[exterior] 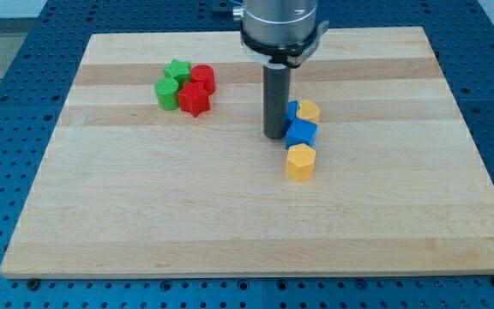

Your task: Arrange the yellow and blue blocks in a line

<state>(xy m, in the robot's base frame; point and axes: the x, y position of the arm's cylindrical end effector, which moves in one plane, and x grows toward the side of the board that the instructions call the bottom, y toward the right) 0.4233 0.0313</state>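
Note:
My tip (275,136) rests on the board just left of a short column of blocks right of centre. The column runs from the view's top to bottom: a yellow round block (309,111) with a blue block (292,111) beside it on its left, partly hidden behind the rod, then a blue cube (301,133), then a yellow hexagonal block (300,161). The tip touches or nearly touches the blue cube's left side. The blocks in the column touch one another.
A cluster at the upper left holds a green star block (177,70), a green round block (167,92), a red round block (202,78) and a red star block (194,99). The wooden board (144,215) lies on a blue perforated table.

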